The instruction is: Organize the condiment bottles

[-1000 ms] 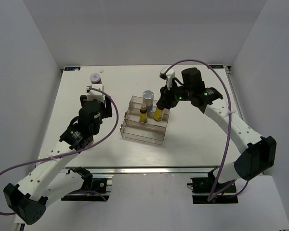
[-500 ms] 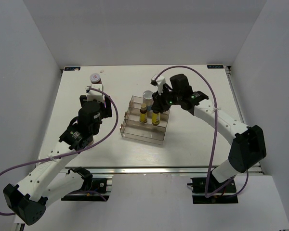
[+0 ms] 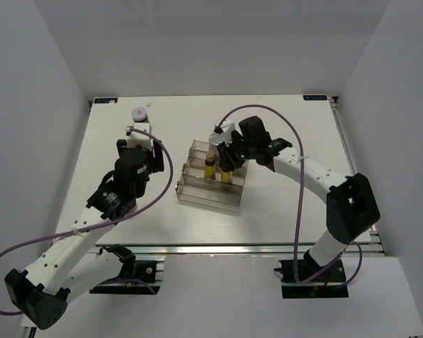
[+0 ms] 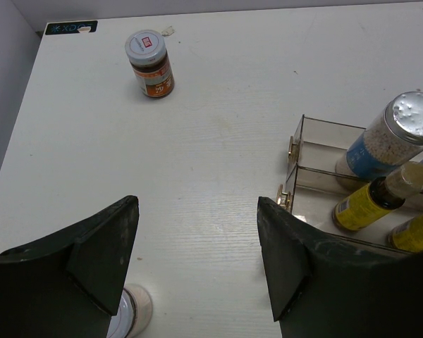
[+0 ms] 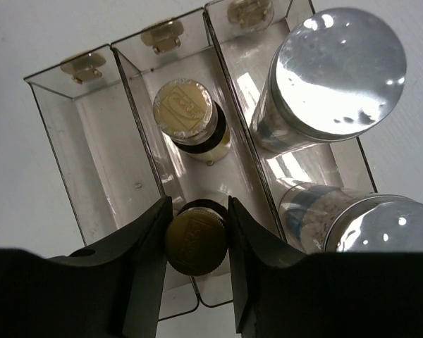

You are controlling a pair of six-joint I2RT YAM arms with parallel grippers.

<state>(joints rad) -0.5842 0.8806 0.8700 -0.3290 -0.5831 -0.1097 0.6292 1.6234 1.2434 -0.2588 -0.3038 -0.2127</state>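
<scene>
My right gripper (image 5: pixel 196 224) is shut on the gold cap of a slim amber bottle (image 5: pixel 195 243). It holds the bottle upright in the middle step of the clear rack (image 5: pixel 70 134), beside the other amber bottle (image 5: pixel 187 109). Both amber bottles (image 3: pixel 226 174) also show in the top view. Two white bottles with silver caps (image 5: pixel 331 70) (image 5: pixel 377 229) stand in the rack's back step. My left gripper (image 4: pixel 197 204) is open and empty over bare table left of the rack. One red-labelled jar (image 4: pixel 149 63) stands at the far left. A second jar's pinkish lid (image 4: pixel 132 315) shows under my left finger.
The rack (image 3: pixel 208 184) stands mid-table, and its lowest front step holds nothing. The far-left jar (image 3: pixel 139 114) is close to the table's back edge. White walls close in the left, back and right sides.
My right gripper has carried the amber bottle leftward and down into the rack's middle step, beside the first amber bottle. The left arm has not moved.
</scene>
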